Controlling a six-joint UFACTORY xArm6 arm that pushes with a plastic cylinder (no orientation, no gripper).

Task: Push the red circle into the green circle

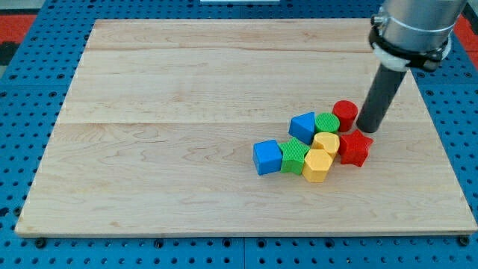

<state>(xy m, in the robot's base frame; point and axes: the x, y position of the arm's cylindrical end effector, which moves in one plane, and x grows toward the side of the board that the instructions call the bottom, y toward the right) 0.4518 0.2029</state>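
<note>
The red circle (pixel 344 113) stands right of the board's middle, touching the right side of the green circle (pixel 326 123). My tip (pixel 367 128) is just right of the red circle and just above a red star-shaped block (pixel 355 147); I cannot tell if it touches either. The rod rises to the arm at the view's top right.
A blue block (pixel 302 126) touches the green circle's left side. Below it lie two yellow blocks (pixel 326 143) (pixel 317 164), a green block (pixel 294 156) and a blue cube (pixel 267 157), all clustered together on the wooden board (pixel 187 112).
</note>
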